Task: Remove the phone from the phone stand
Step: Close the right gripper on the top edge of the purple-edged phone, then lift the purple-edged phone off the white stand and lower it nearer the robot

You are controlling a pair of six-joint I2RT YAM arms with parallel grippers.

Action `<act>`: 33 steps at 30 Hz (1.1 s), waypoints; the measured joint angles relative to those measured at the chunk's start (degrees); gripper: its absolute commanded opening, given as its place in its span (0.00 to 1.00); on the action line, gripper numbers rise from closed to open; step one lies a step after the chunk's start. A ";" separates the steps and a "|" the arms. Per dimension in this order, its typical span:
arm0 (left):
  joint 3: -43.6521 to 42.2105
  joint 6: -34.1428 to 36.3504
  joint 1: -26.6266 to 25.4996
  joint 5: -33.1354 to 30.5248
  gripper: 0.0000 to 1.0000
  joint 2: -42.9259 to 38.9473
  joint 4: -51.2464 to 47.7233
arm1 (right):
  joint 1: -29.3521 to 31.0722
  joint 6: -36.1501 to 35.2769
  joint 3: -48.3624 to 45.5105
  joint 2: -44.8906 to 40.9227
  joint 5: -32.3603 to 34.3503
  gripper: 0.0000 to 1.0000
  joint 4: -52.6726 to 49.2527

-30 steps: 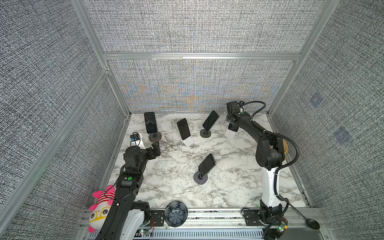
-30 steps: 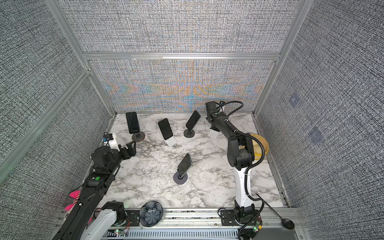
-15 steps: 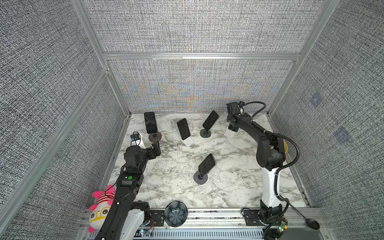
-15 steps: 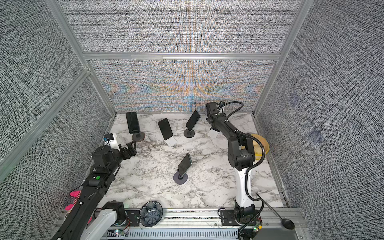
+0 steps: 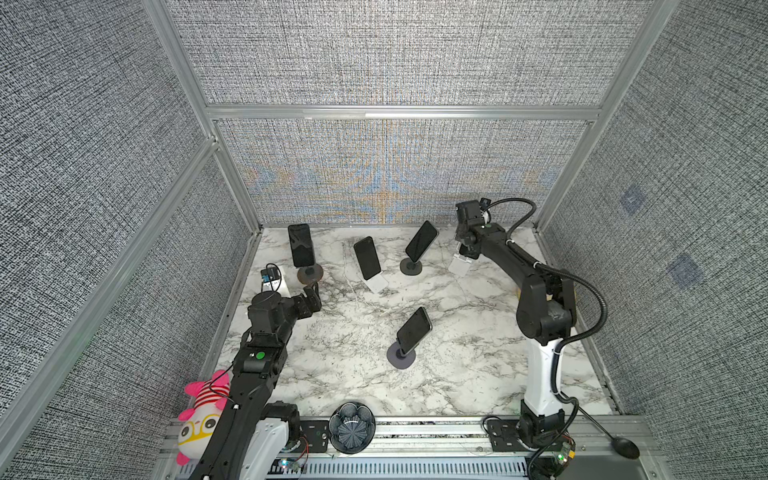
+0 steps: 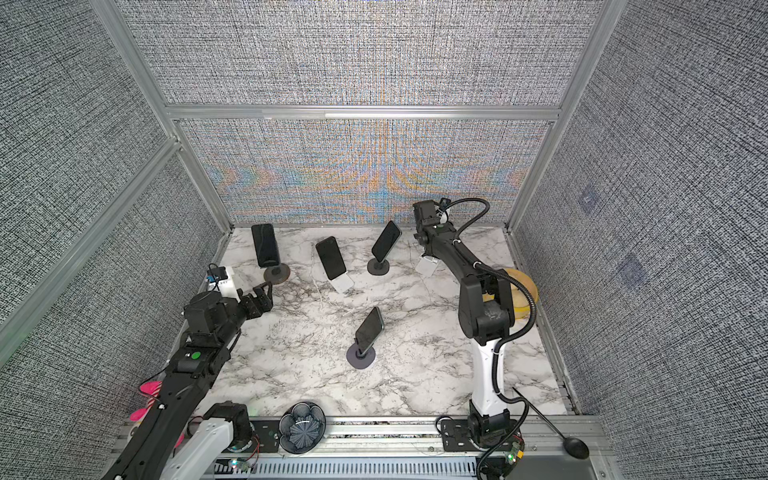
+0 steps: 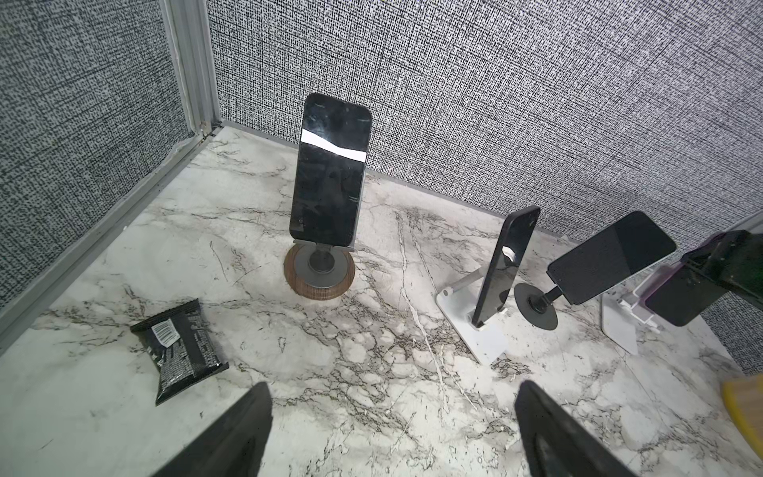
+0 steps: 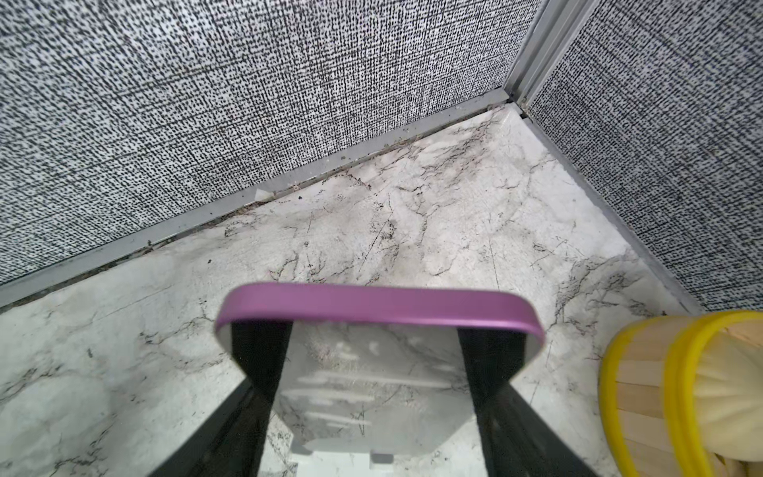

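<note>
Purple phone (image 8: 377, 303), wrist views only

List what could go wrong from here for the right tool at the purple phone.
The right tool sits only at the purple phone's top edge; a weak grip could let it slip. The white stand looks light and may lift or tip with the phone. A swing could hit the neighbouring phone.

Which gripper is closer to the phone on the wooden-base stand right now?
Left. The left gripper hovers just in front of that phone, open, near its wooden base. The right gripper is across the table by the back right corner, at the purple-cased phone.
</note>
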 measured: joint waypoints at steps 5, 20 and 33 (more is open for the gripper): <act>0.00 -0.02 0.00 0.02 0.93 -0.09 0.00 | -0.02 -1.03 -1.36 -2.25 -1.20 0.71 0.02; 0.00 -0.46 0.00 0.04 0.93 0.98 0.20 | -0.04 -8.02 -4.72 -14.05 -12.98 0.71 -14.05; 0.02 -1.20 0.00 1.16 0.93 2.71 0.98 | 2.25 -12.11 -16.96 -26.71 -27.30 0.70 -37.22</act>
